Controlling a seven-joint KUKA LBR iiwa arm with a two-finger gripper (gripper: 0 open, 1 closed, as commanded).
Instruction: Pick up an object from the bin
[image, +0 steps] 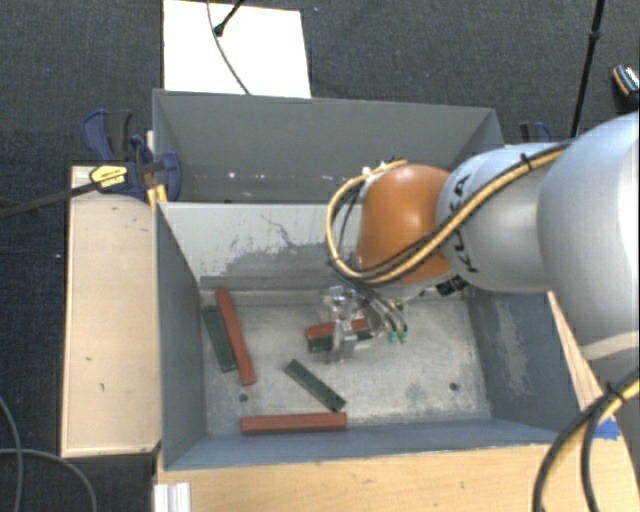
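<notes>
My fingers sit at the middle of the bin, just beside a small red block; open or closed, I cannot tell. It looks light and stiff; I'd pinch its narrow sides.

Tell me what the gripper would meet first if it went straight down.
Probably the small red block mid-bin, right below the gripper; depth is unclear, so it could miss and meet the bin floor beside it.
</notes>
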